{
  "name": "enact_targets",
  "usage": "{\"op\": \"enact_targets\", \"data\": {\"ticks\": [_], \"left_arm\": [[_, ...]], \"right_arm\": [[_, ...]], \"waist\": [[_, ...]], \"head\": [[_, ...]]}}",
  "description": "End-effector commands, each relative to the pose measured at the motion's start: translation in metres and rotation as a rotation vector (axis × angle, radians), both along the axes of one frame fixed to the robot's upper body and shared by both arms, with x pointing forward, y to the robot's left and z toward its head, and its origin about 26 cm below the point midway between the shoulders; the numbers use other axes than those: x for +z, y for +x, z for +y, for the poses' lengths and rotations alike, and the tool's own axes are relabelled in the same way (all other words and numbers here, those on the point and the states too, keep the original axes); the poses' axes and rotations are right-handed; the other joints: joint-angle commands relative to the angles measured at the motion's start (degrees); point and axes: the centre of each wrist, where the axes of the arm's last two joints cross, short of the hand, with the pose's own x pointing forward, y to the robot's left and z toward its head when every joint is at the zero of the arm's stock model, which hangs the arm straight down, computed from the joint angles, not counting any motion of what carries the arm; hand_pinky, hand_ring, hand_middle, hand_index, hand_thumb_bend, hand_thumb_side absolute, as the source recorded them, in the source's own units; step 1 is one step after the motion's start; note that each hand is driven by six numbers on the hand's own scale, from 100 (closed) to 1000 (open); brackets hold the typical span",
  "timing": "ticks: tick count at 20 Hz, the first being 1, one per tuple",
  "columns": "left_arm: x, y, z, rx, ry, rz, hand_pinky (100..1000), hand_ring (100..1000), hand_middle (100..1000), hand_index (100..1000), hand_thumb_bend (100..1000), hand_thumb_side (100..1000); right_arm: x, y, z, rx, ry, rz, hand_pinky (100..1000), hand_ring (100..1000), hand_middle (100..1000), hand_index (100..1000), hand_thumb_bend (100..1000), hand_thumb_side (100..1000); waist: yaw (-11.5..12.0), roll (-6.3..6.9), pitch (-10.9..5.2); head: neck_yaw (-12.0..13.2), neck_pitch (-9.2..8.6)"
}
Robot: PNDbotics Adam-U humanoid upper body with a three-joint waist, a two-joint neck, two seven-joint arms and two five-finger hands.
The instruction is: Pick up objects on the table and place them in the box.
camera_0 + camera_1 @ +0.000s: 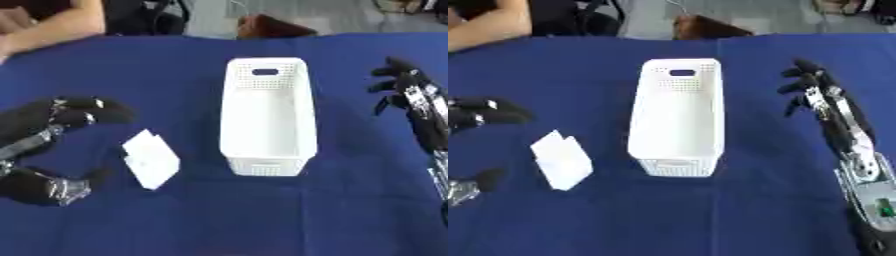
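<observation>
A white perforated box (pixel 267 117) stands in the middle of the blue table, with nothing visible inside it. Left of it lies a small white packet (pixel 150 158), flat on the cloth. My left hand (pixel 44 125) hovers just left of the packet, its fingers and thumb spread wide apart around empty space, not touching it. To the right of the box my right hand (pixel 820 95) rests with fingers extended toward the far side, holding nothing.
The blue cloth covers the whole table (pixel 350 210). A person's bare arm (pixel 48 25) lies at the far left edge, and a brown object (pixel 271 26) sits beyond the table's far edge behind the box.
</observation>
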Motion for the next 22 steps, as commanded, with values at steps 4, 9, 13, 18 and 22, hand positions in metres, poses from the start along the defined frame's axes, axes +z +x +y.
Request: {"op": "enact_targets", "data": {"ticks": [4, 9, 13, 18, 22], "left_arm": [[0.004, -0.002, -0.003, -0.031, 0.121, -0.074, 762, 794, 831, 932, 250, 569], [0.004, -0.002, -0.003, -0.03, 0.125, -0.081, 769, 797, 832, 929, 269, 562], [0.007, -0.001, -0.004, -0.034, 0.136, -0.091, 778, 804, 837, 925, 295, 557], [0.03, 0.003, -0.007, -0.054, 0.208, -0.17, 804, 818, 840, 913, 393, 535], [0.038, 0.011, -0.008, -0.05, 0.231, -0.209, 817, 824, 841, 906, 439, 539]], "right_arm": [[0.014, 0.001, 0.001, 0.005, 0.002, -0.044, 414, 671, 758, 930, 100, 846], [0.014, 0.001, 0.0, 0.005, 0.003, -0.044, 414, 671, 758, 930, 100, 846], [0.014, 0.001, 0.0, 0.004, 0.001, -0.043, 414, 671, 758, 930, 100, 846], [0.013, 0.001, 0.003, 0.015, -0.002, -0.039, 413, 671, 758, 931, 100, 846], [0.013, 0.001, 0.005, 0.027, -0.009, -0.035, 413, 671, 758, 931, 100, 847]], "waist": [[0.1, -0.19, -0.74], [0.2, -0.24, -0.74], [0.1, -0.21, -0.77], [0.0, 0.12, -0.99], [-0.6, 0.1, -0.87]], "head": [[0.4, -0.88], [0.4, -0.92], [0.4, -0.83], [1.0, -0.73], [1.2, -0.88]]}}
